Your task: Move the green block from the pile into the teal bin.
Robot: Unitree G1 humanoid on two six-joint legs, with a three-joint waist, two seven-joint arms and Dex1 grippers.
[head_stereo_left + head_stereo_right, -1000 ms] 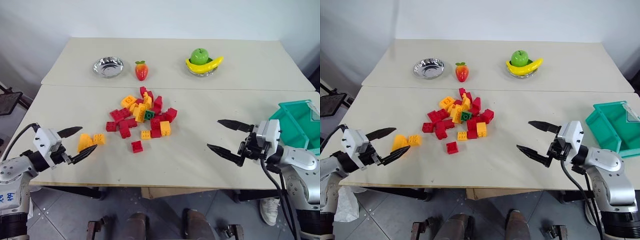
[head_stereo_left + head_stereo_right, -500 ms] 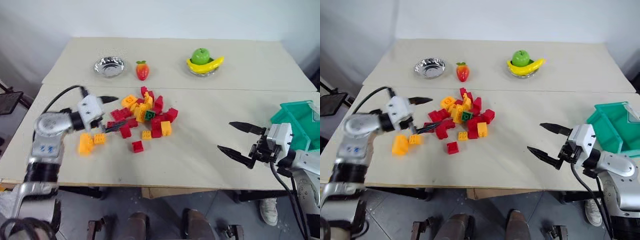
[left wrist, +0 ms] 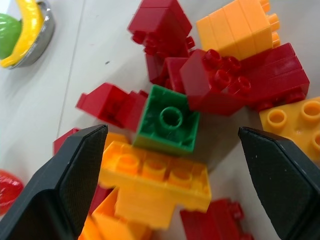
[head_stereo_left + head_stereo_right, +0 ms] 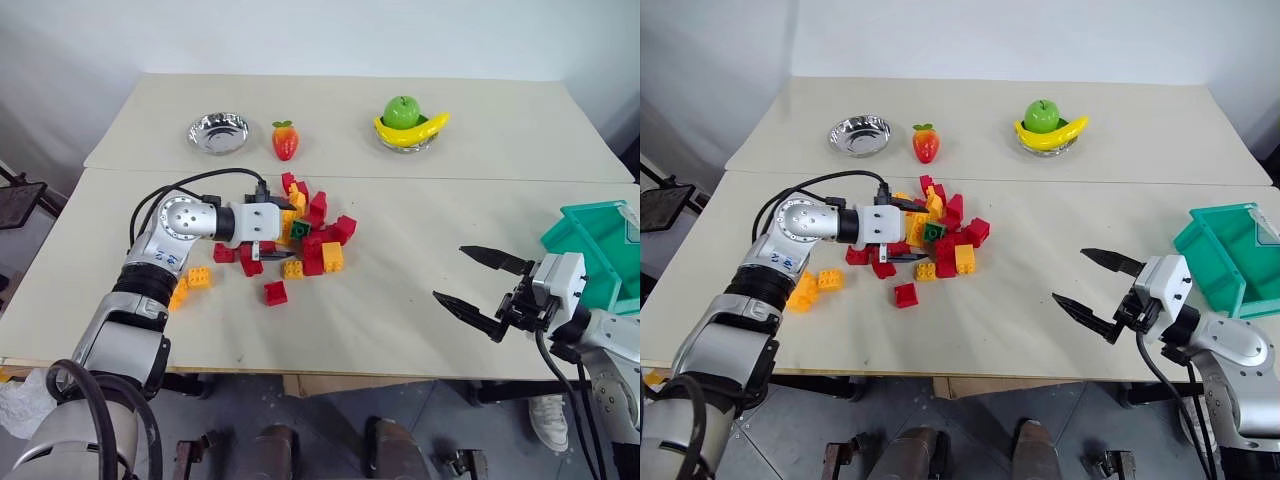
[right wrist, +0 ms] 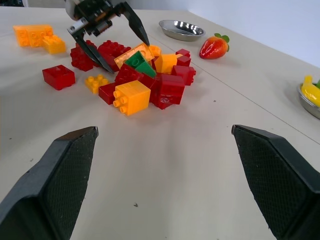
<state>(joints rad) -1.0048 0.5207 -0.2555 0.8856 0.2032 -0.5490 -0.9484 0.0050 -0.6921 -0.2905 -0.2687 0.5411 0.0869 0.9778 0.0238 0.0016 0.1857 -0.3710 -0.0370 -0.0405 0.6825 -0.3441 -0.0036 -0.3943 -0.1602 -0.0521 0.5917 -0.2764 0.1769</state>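
Left gripper (image 3: pixel 170 150), fingers spread apart, straddles the green block (image 3: pixel 167 125) in the pile (image 4: pixel 295 235); the left wrist view reveals its hollow underside.

Right gripper (image 4: pixel 480 290), fingers apart, empty, near the teal bin (image 4: pixel 590 245).

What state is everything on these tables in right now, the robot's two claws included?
Left gripper: open, over the pile, holding nothing.
Right gripper: open, empty, beside the bin.
Small dark-green studded brick: lying in the pile, ungripped.
Pile of red and yellow-orange bricks: loose heap.
Teal rectangular plastic bin: upright, no brick seen inside.
Round shiny metal bowl: empty.
Second bowl: holds a green apple and a banana.
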